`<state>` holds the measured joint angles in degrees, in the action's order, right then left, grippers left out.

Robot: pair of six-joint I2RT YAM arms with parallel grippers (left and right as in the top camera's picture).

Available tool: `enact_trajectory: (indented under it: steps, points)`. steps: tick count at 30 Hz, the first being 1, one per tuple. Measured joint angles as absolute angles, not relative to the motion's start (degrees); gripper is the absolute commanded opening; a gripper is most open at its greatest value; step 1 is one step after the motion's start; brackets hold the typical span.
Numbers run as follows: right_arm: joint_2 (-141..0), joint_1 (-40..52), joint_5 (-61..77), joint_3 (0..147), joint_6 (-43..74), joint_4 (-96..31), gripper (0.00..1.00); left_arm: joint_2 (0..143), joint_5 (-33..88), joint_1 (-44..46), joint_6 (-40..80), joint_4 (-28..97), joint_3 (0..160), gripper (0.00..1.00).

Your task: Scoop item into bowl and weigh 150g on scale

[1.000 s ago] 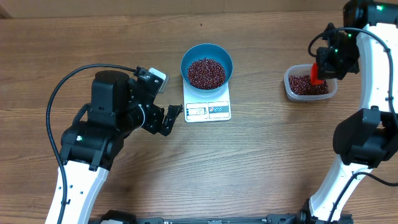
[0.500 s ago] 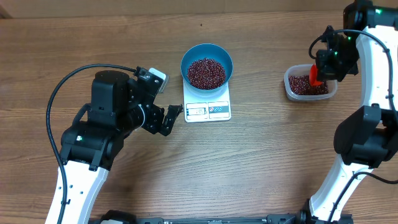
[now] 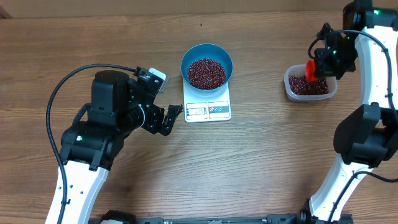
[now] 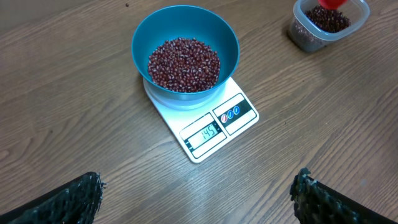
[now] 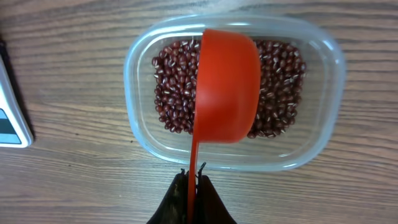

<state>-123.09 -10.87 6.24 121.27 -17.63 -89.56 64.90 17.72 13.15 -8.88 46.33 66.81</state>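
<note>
The red plastic scoop is clamped by its thin handle in the right gripper, over the clear tub of small maroon beans. The round blue bowl, part-filled, is seated on the flat white scale well to that gripper's left. It is nearer the left gripper, which is spread wide and empty.

The bowl at upper centre is bright blue; the beans in it are dark maroon. The scale is white, with a grey display and small red and blue buttons. At upper right, the tub is clear plastic, and its beans show pale flecks. The scoop is orange-red. The table is brown wood grain. The arms are black and white.
</note>
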Motion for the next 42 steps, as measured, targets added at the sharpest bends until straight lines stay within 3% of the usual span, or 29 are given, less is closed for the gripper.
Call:
enact_trajectory:
  steps: [9, 35, 42]
  points:
    - [-123.33, -10.90, 6.20, 112.01, -19.49, -84.90, 0.04, 64.90, 17.72, 13.15, -8.88, 46.33, 66.81, 0.99]
    - [-123.37, -14.15, 0.23, 111.35, -19.55, -80.16, 0.04, 64.90, 17.72, 13.15, -8.88, 46.33, 66.81, 1.00]
    - [-123.37, -13.08, 6.74, 111.35, -19.55, -80.88, 0.04, 64.90, 17.72, 13.15, -8.88, 46.33, 66.81, 1.00]
